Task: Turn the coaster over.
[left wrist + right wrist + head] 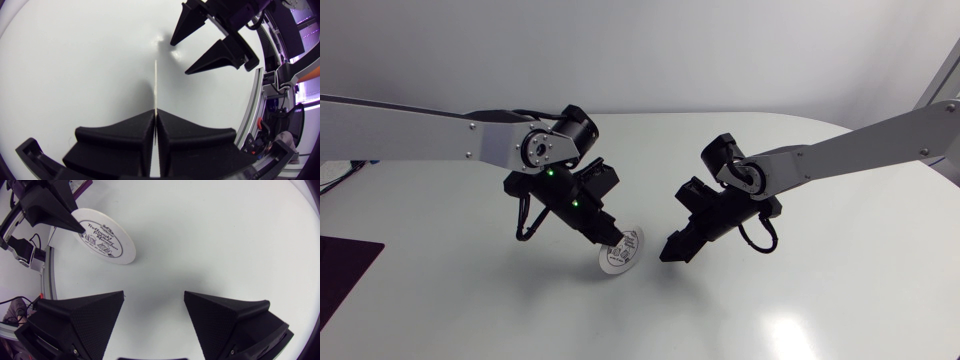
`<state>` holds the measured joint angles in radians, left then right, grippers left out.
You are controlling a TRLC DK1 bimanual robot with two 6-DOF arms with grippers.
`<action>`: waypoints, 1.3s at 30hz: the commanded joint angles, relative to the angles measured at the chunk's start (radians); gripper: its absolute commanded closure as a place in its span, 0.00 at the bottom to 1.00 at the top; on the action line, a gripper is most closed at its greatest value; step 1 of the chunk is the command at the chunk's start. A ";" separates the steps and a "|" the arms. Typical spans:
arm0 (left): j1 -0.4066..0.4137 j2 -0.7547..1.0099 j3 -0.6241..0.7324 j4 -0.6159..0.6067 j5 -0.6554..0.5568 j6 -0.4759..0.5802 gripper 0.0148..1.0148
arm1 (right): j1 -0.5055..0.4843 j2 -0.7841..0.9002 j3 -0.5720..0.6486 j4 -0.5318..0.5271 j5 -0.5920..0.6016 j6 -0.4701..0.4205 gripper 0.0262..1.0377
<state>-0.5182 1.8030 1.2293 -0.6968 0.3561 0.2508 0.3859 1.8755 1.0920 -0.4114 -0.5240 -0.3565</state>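
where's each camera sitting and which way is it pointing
Head view: fixed above the table, looking down; left arm and right arm enter from the sides.
Left wrist view: on the left arm, looking along the edge-on coaster held in the left gripper toward the right gripper.
Right wrist view: on the right arm, facing the coaster's printed face past its own open fingers.
Shared: the coaster.

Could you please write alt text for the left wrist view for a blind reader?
The left gripper holds a white coaster edge-on, its jaws closed on it. Ahead, the right gripper hangs with jaws apart above the white table.
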 commanded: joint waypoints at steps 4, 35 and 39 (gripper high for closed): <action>-0.059 -0.080 -0.057 0.049 -0.126 0.028 0.99 | -0.016 -0.036 -0.049 0.011 0.001 -0.015 0.14; -0.325 -0.108 -0.392 0.517 -0.681 0.423 0.94 | -0.053 -0.070 -0.098 0.017 0.001 -0.061 0.14; -0.321 -0.105 -0.409 0.517 -0.674 0.443 0.70 | -0.056 -0.070 -0.104 0.022 0.001 -0.062 0.14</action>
<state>-0.8379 1.6699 0.8574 -0.1753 -0.3199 0.6590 0.3389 1.8164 1.0225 -0.3981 -0.5240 -0.3908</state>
